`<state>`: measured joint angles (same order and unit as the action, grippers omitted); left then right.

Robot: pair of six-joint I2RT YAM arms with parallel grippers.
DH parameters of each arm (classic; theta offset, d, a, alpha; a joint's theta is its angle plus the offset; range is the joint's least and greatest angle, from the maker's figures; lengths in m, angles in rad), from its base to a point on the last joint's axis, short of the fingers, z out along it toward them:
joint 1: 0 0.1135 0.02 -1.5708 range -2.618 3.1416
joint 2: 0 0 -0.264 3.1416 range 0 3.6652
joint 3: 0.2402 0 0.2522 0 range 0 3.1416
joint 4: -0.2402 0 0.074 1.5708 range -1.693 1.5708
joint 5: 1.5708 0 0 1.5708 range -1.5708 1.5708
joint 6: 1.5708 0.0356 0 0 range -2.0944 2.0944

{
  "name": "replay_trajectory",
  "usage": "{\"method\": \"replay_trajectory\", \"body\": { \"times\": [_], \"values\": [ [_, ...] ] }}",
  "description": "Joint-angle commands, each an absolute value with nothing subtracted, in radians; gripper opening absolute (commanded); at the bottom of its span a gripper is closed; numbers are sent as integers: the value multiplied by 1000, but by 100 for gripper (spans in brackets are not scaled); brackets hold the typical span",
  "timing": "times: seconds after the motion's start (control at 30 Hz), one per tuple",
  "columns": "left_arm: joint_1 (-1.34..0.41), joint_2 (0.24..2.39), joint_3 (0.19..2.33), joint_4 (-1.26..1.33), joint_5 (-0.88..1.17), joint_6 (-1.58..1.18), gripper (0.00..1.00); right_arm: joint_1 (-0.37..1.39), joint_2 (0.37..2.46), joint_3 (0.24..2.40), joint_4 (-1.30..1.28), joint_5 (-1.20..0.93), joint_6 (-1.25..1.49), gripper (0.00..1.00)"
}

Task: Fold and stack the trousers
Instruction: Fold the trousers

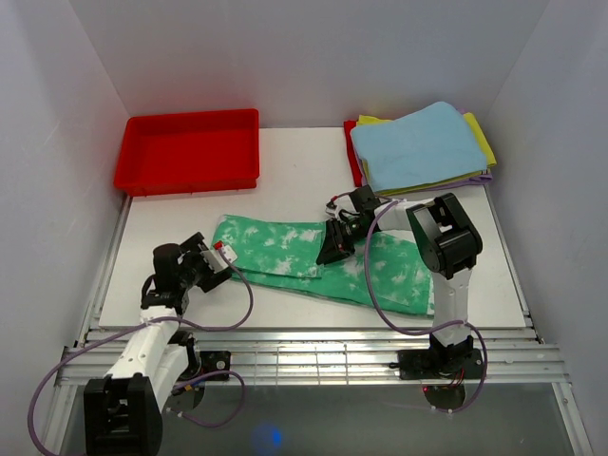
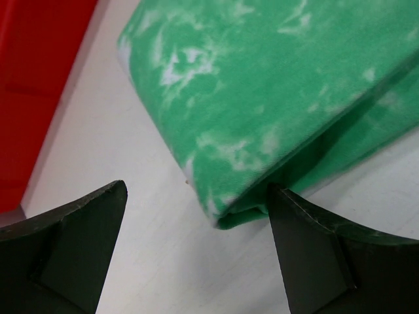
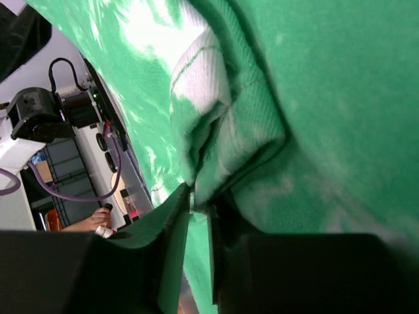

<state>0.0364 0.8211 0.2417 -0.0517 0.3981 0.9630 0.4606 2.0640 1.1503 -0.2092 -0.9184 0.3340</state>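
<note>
The trousers lie as 1 long band running from just ahead of the left gripper, whose fingers stand wide apart and empty with the folded end beside its right-hand finger, across to under the right arm. Farther along that axis the right gripper sits on the band's middle, its 2 fingers a narrow slit apart on a pinched ridge of fabric, so it seems the arm placed to lead the next fold. Beyond the left gripper is the red tray; beyond the right, the stacked blue and yellow cloths.
</note>
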Motion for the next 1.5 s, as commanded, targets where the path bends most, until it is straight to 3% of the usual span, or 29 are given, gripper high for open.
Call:
{"method": "replay_trajectory", "body": {
  "times": [0.0, 0.17, 0.43, 0.53, 0.57, 0.6, 0.63, 0.7, 0.83, 0.9, 0.93, 1.07, 1.47],
  "values": [
    [35, 759, 238, 34, 423, 942, 98, 468, 2082, 1172, -206, -902, 331, 19],
    [35, 710, 233, 5, 482, 936, 98, 462, 2088, 1175, -206, -907, 330, 8],
    [35, 830, 218, 126, 425, 957, 98, 460, 2069, 1161, -187, -969, 345, 8],
    [35, 859, 212, 138, 425, 965, 98, 460, 2043, 1152, -167, -985, 370, 32],
    [35, 861, 212, 140, 426, 963, 98, 460, 2036, 1143, -163, -985, 374, 53],
    [35, 861, 206, 143, 426, 965, 98, 460, 2031, 1138, -150, -983, 393, 60],
    [35, 858, 203, 143, 429, 966, 98, 460, 2026, 1135, -143, -989, 405, 67],
    [35, 848, 189, 144, 439, 972, 98, 460, 2036, 1131, -117, -993, 435, 68],
    [35, 828, 163, 153, 442, 980, 98, 463, 2078, 1147, -91, -997, 471, 63],
    [35, 828, 153, 166, 428, 982, 98, 462, 2095, 1155, -91, -1000, 474, 48],
    [35, 828, 141, 191, 420, 980, 98, 462, 2101, 1155, -92, -1000, 471, 35],
    [35, 819, 109, 270, 414, 992, 98, 462, 2094, 1155, -106, -1005, 462, 9],
    [35, 920, 69, 520, 434, 1046, 98, 465, 2132, 1196, -259, -879, 330, 8]
  ]
}}
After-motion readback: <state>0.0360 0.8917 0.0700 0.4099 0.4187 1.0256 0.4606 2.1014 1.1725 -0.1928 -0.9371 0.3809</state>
